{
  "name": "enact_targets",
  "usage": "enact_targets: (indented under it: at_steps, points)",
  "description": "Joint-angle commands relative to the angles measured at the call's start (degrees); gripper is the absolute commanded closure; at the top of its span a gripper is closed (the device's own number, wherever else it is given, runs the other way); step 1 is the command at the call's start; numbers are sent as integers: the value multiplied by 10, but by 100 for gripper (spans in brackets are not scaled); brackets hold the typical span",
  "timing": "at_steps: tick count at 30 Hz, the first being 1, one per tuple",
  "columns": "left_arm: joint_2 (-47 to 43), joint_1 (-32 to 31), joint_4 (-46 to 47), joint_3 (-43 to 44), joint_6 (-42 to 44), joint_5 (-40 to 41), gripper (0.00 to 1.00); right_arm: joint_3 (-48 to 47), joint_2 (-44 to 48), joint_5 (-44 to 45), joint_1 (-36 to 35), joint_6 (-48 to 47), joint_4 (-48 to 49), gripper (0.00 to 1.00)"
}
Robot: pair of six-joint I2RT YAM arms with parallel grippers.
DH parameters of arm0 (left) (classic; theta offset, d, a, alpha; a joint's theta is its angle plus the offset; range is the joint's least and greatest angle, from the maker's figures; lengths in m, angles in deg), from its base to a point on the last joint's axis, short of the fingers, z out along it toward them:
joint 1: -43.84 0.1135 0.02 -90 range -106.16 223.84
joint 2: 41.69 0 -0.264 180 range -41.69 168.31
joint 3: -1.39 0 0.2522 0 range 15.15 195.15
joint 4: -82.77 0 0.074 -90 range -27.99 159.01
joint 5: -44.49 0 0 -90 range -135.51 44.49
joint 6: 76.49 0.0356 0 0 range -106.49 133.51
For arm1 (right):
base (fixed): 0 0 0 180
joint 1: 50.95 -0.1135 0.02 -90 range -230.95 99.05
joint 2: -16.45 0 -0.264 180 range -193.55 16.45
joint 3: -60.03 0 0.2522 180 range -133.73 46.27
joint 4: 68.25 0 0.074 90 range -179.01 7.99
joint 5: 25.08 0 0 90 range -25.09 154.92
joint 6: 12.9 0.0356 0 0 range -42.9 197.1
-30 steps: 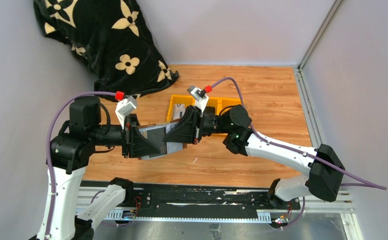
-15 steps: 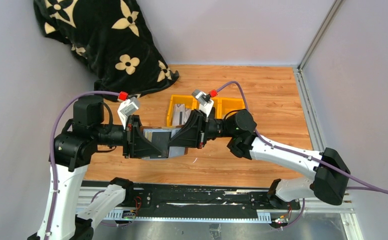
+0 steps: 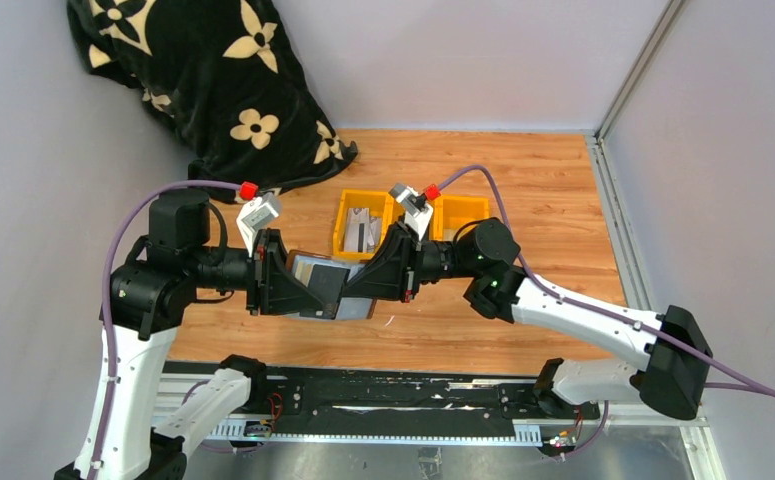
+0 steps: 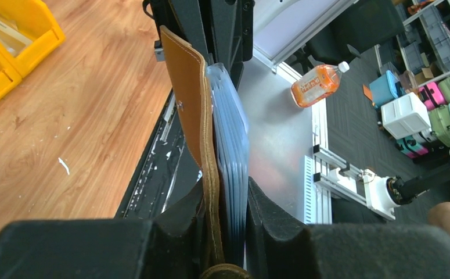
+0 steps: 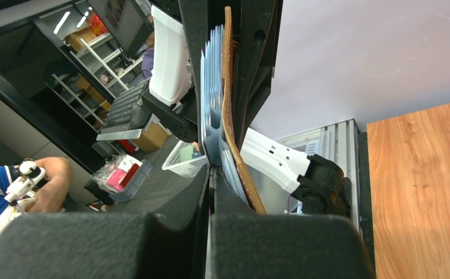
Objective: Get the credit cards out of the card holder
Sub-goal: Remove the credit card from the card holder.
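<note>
The card holder (image 3: 325, 283) hangs above the wooden table (image 3: 543, 190), held between the two arms, which meet from opposite sides near the table's front edge. It stands on edge, its brown leather cover (image 4: 192, 99) beside a fanned stack of pale-blue sheets (image 4: 232, 133) that spreads away from the leather. The left gripper (image 4: 229, 224) is clamped on the holder's lower end, one finger (image 4: 179, 218) against the leather and the other against the outer face of the sheets, so cover and stack are squeezed together there. The right gripper (image 5: 209, 197) comes in from the other end with its fingers pressed fully together. They appear to pinch a thin leaf of that stack, while the leather runs past outside them. Whether that leaf is a card or a plastic sleeve cannot be told from here. Just behind the holder, three yellow bins (image 3: 361, 228) sit side by side on the table, the left one with flat grey pieces in it. A black blanket with cream flowers (image 3: 193, 70) is heaped in the far left corner.
</note>
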Motion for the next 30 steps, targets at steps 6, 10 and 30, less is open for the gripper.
enact_targets:
  at_steps: [6,10,30]
  points:
    - [-9,-3,13,18,-22,-47,79,-6,42,-18,13,-79,-117,100]
    - [-7,-3,12,16,-18,-40,81,-8,31,-18,9,-57,-84,86]
    - [-15,-3,12,9,-7,-9,78,-66,-47,11,-22,-39,-54,78]
